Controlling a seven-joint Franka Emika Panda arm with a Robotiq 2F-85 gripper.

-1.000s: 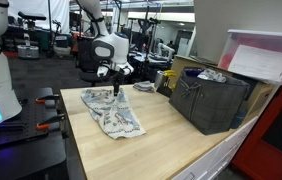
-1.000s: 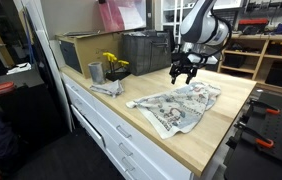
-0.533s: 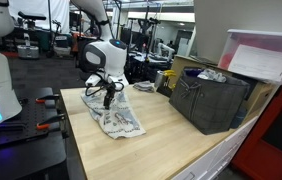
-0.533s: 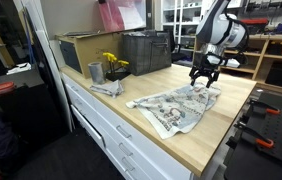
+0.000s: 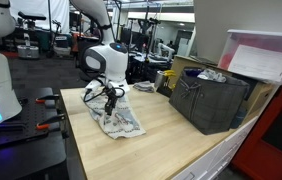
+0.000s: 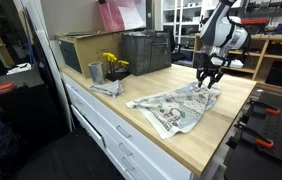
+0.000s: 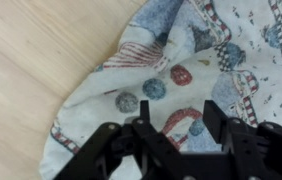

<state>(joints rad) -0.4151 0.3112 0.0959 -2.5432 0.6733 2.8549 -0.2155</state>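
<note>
Wrist view: claw [image 7: 179, 120] spread open above patterned cloth [image 7: 186, 50]; exterior view alone shows gray crate [image 6: 146, 50].

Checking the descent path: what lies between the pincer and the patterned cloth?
Nothing: in the wrist view the open pincer hangs directly above the patterned cloth, with no object between.

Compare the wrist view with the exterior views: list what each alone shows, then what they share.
Wrist view only: the cloth's print close up, with red and blue round motifs, and the open hand over its edge. Exterior views only: the arm, dark bin, yellow flowers and drawers. Shared: the cloth lying crumpled on the wooden table, with the hand at one end of it.
</note>
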